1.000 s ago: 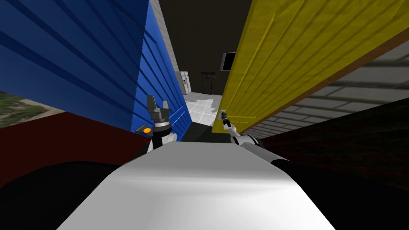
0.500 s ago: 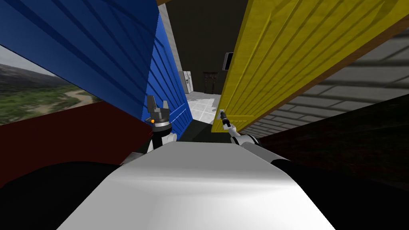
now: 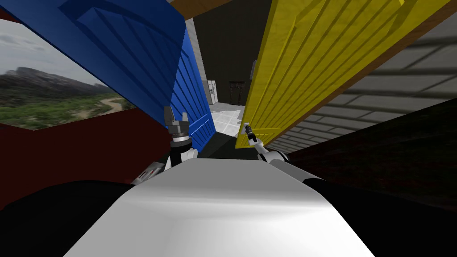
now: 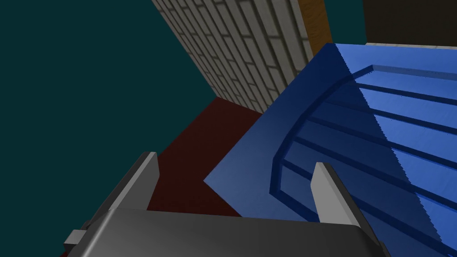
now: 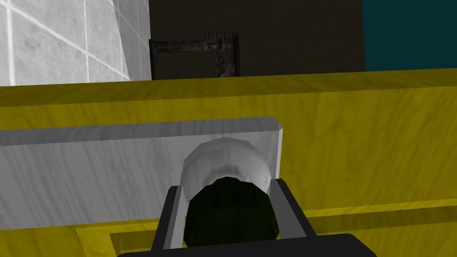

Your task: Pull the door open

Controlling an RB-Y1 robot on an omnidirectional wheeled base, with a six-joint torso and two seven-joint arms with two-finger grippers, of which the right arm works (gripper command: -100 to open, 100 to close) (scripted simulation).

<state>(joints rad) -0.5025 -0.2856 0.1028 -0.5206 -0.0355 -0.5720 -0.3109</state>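
The yellow door [image 3: 312, 67] stands on the right with a grey plate [image 5: 111, 174] and a round grey knob [image 5: 225, 163] at its edge. My right gripper [image 3: 246, 127] reaches to that edge. In the right wrist view the right gripper [image 5: 226, 189] is shut on the knob, a finger pressing each side. A blue door [image 3: 134, 58] slants on the left. My left gripper [image 3: 176, 117] is raised beside its lower edge. The left wrist view shows the left gripper [image 4: 235, 163] open, its fingers empty, in front of the blue door [image 4: 357, 134].
Between the two doors a gap shows a light tiled floor [image 3: 225, 118], a white cabinet [image 3: 209, 91] and dark furniture [image 3: 236, 91] far back. A dark red wall [image 3: 89, 151] is close on my left, a brick wall [image 3: 392, 89] on my right. A green landscape [image 3: 53, 98] shows at the left.
The blue door has slid up and right in my view, uncovering more landscape at the left. The gap between the doors looks a little narrower. My right gripper keeps its hold on the knob.
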